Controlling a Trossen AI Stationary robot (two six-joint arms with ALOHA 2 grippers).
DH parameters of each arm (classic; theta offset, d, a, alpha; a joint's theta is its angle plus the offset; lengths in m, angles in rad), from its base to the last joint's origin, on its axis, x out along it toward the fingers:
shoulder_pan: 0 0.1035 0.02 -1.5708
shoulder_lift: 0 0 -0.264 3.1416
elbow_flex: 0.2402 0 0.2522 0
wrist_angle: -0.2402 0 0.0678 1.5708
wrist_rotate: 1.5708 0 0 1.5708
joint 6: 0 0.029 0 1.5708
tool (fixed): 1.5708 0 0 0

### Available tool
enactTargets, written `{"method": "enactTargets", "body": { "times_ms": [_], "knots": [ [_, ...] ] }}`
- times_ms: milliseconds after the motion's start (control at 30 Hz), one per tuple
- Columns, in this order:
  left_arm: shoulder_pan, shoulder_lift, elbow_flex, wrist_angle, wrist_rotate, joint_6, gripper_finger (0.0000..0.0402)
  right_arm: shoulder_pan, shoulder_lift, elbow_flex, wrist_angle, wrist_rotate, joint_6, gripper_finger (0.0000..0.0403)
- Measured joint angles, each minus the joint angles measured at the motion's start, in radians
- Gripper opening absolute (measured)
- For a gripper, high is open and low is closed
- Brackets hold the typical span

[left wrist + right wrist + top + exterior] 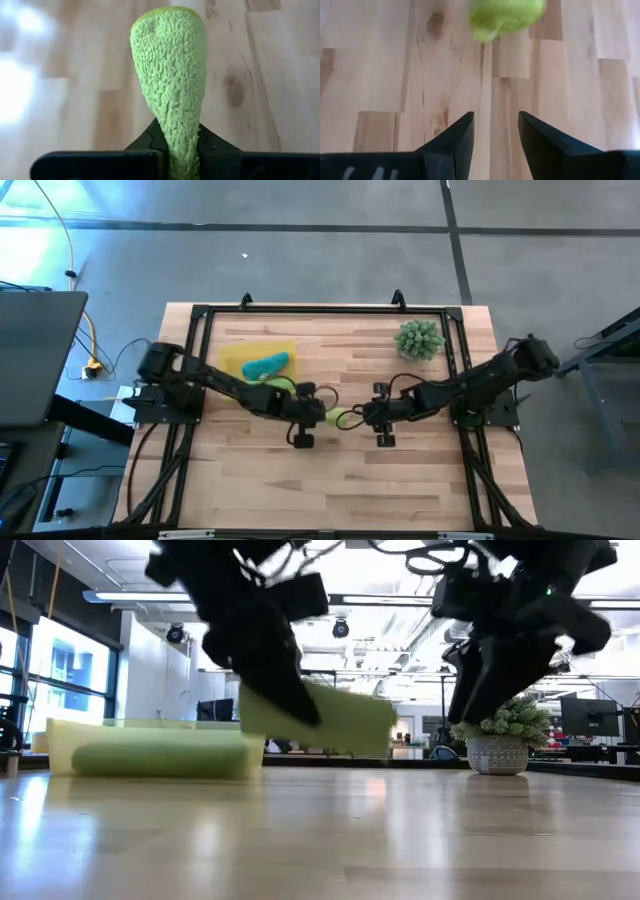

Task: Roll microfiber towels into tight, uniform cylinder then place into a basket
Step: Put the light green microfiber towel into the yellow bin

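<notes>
High view: left tool and right tool met mid-worktop over a lime towel; teal towel lay in the basket.
Low view: lime towel hung above the worktop.
Left wrist: fingers clamped on the lime towel.
Right wrist: fingers stood apart, empty.

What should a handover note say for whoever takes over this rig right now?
Left claw: shut on a rolled lime green towel, lifted off the table at mid-table.
Right claw: open, empty, facing that towel from the other side.
Yellow basket: back left, holds a teal towel and, in the low view, a lime green roll.
Done: two towels in the basket.
Left: carry the held towel to the basket and release it.
</notes>
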Motion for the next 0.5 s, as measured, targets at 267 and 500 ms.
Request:
{"method": "enactTargets", "body": {
  "times_ms": [267, 500],
  "knots": [
    [0.075, -0.257, 0.002, -0.26, -0.095, 0.066, 0.0013, -0.003, -0.147, -0.009, -0.116, 0.038, -0.009, 0.0147],
    [0.18, -0.442, -0.088, -0.461, -0.186, 0.066, 0.0013, -0.005, -0.278, -0.138, -0.067, 0.087, 0.056, 0.0147]
  ]
}}
